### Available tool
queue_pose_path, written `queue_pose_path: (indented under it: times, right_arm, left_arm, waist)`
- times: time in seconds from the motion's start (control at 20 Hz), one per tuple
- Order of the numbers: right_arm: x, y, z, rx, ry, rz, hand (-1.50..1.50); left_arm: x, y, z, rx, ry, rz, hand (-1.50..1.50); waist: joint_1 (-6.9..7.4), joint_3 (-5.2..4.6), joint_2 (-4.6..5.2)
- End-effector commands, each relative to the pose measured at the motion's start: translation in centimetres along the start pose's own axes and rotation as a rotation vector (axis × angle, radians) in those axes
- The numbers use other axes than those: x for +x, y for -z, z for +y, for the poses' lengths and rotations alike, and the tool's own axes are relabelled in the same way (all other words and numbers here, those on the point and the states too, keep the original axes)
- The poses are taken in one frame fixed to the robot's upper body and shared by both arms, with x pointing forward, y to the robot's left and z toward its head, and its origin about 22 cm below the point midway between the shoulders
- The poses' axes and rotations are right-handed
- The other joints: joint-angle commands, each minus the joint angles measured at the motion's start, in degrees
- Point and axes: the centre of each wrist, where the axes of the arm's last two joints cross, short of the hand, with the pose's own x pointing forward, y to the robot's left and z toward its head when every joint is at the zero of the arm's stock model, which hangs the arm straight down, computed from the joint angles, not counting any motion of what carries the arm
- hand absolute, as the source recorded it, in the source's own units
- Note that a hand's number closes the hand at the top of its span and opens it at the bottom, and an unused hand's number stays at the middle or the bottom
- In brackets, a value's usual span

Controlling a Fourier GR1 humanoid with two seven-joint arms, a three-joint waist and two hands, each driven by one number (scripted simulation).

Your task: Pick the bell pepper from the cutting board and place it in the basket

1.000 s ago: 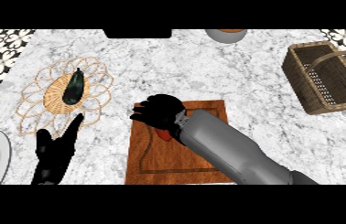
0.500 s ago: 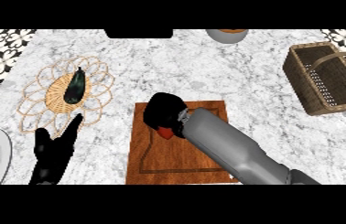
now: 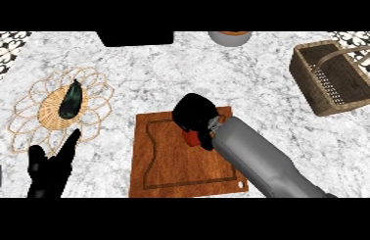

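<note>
Marbled counter with wooden cutting board low centre, right hand curled over red bell pepper at board's top edge; likely light, smooth, hollow, best gripped around its body; basket upper right; left hand resting open lower left.

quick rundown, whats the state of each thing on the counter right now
bell pepper: held over the board, right hand curled over it
right hand: shut on the pepper
left hand: open, resting at lower left
cutting board: flat on counter
basket: upright, nothing seen inside
dark vegetable: lying on the woven mat
</note>
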Motion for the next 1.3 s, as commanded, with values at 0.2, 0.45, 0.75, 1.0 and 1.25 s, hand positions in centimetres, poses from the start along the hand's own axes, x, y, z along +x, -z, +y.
queue_pose_path:
  times: [0.2, 0.45, 0.75, 1.0, 1.25]
  right_arm:
    - [-5.1, -6.8, -0.8, -0.208, 0.233, 0.411, 1.50]
    - [-3.2, -8.5, -3.6, -0.575, 0.743, 0.328, 1.50]
    - [-3.3, -17.0, -10.2, -0.913, 0.817, 0.346, 1.50]
    - [-2.9, -24.8, -13.9, -1.019, 0.794, 0.506, 1.50]
    - [-3.4, -31.7, -17.2, -1.128, 0.819, 0.611, 1.50]
  left_arm:
    - [-3.3, -1.5, 1.6, 0.096, -0.049, 0.129, 0.00]
    - [-3.5, -2.5, 2.2, 0.105, -0.052, 0.128, 0.00]
    - [-2.7, -2.3, 0.9, 0.082, -0.054, 0.114, 0.00]
    - [-2.9, -2.2, 0.0, 0.050, -0.047, 0.100, 0.00]
    - [-2.3, -0.7, 0.3, 0.036, -0.008, 0.097, 0.00]
  waist:
    - [-6.10, -0.94, -1.17]
    - [-6.75, -0.55, -1.13]
    - [-5.56, -0.80, -0.84]
    - [-3.41, -0.93, -0.34]
    - [-1.15, -0.92, 0.58]
